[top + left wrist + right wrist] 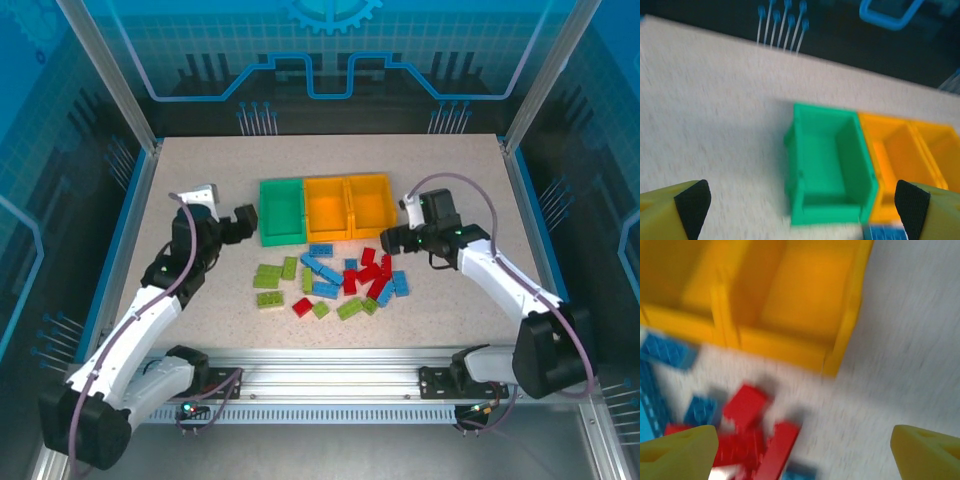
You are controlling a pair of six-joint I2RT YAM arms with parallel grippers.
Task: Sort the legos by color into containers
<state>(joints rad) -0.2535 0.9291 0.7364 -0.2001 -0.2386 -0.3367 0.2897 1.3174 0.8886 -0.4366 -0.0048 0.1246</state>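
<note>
Bricks (335,280) in lime green, light blue and red lie scattered on the speckled table (450,170), all of them just in front of three joined bins: a green bin (281,212) on the left and two orange bins (325,210) beside it. Left gripper (247,224) hovers just left of the green bin, jaws spread wide and holding nothing; its wrist camera looks between both fingertips (692,205) into that bin. Right gripper (392,240) hangs at the right edge of the pile, above the red bricks (747,407) and near the right-hand orange bin, jaws apart with nothing gripped between them. Both wrist views are blurred.
</note>
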